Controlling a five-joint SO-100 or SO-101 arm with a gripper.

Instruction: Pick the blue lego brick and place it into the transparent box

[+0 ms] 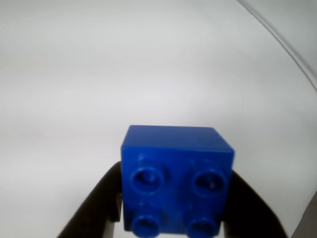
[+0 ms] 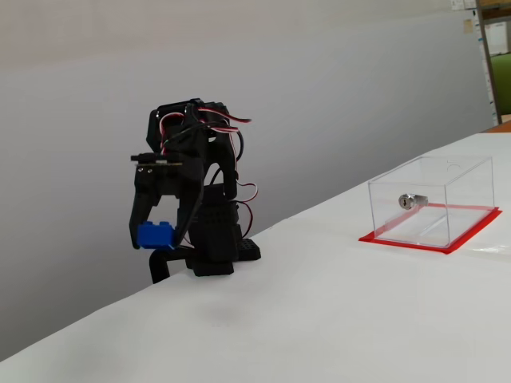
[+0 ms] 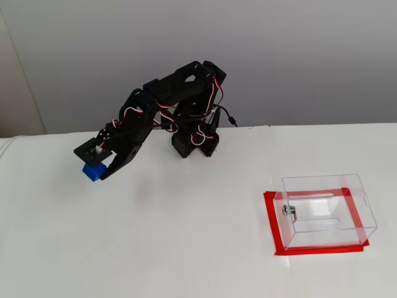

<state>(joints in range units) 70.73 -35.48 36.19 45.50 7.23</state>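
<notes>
The blue lego brick (image 1: 176,181) fills the lower middle of the wrist view, studs facing the camera, pinched between the two black fingers of my gripper (image 1: 173,218). In both fixed views the brick (image 2: 155,234) (image 3: 94,171) hangs above the white table, held in the shut gripper (image 2: 160,239) (image 3: 102,171). The transparent box (image 2: 431,209) (image 3: 324,210) stands well away to the right on its red base, with a silver lock cylinder on one wall. Its top looks open.
The arm's black base (image 3: 193,146) stands at the table's back edge near a grey wall. A white table (image 3: 186,248) spreads between gripper and box. A curved clear edge (image 1: 282,42) crosses the wrist view's top right corner.
</notes>
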